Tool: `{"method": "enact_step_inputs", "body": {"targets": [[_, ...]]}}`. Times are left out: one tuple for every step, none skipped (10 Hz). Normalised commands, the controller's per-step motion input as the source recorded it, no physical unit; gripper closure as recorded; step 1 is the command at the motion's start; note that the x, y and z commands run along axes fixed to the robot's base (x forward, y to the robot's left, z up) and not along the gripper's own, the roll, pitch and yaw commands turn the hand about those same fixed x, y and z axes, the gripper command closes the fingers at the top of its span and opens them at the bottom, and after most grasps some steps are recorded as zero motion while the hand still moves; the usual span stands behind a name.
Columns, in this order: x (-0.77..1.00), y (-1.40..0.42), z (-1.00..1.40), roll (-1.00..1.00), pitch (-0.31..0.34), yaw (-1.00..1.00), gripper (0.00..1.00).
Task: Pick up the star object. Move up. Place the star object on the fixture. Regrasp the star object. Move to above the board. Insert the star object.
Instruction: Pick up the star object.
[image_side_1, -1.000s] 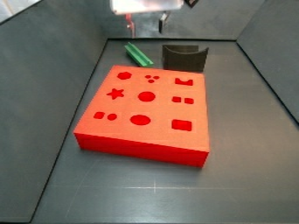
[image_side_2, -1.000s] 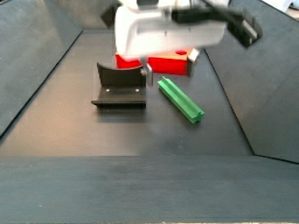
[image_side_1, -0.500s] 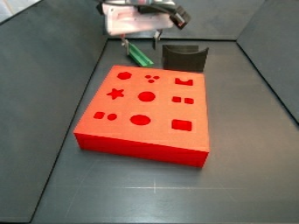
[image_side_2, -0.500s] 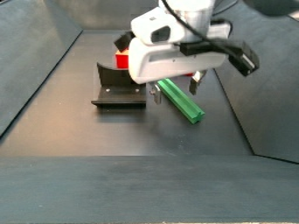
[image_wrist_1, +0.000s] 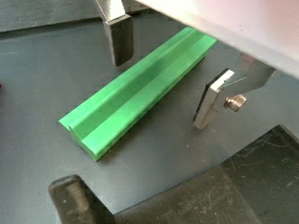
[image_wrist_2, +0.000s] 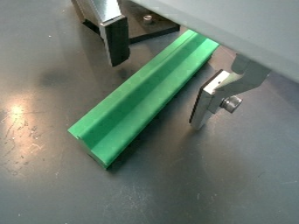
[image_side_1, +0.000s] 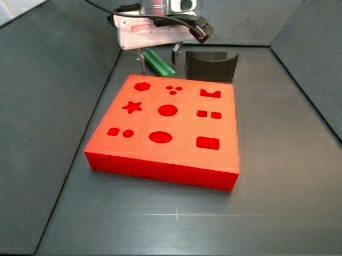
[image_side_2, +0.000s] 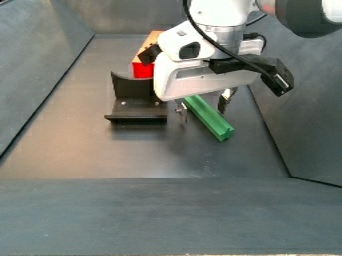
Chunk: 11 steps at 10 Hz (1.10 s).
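On the floor beside the fixture, the star lies flat between the gripper's spread, empty fingers, not yet grasped, so every step through insertion into the board remains.

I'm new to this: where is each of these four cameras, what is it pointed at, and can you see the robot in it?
Wrist view: on the arm, looking down at the star object lying between the gripper fingers.
Wrist view: same, star object on the floor, gripper open.
Side view: beyond the board, facing the fixture and gripper.
Side view: opposite end; fixture nearer, gripper over the star object.
All four share the star object.
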Motion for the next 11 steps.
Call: {"method": "enact_step_inputs", "body": {"targets": [[0.00, 0.00, 0.00, 0.00, 0.000, 0.00, 1.00], [0.00, 0.01, 0.00, 0.00, 0.000, 0.00, 1.00], [0.00, 0.00, 0.00, 0.00, 0.000, 0.00, 1.00], [0.00, 0.00, 0.00, 0.00, 0.000, 0.00, 1.00], [0.00, 0.00, 0.00, 0.00, 0.000, 0.00, 1.00], [0.00, 0.00, 0.00, 0.00, 0.000, 0.00, 1.00], [0.00, 0.00, 0.00, 0.00, 0.000, 0.00, 1.00], [0.00, 0.00, 0.00, 0.00, 0.000, 0.00, 1.00], [0.00, 0.00, 0.00, 0.00, 0.000, 0.00, 1.00], [0.00, 0.00, 0.00, 0.00, 0.000, 0.00, 1.00], [0.00, 0.00, 0.00, 0.00, 0.000, 0.00, 1.00]]}}
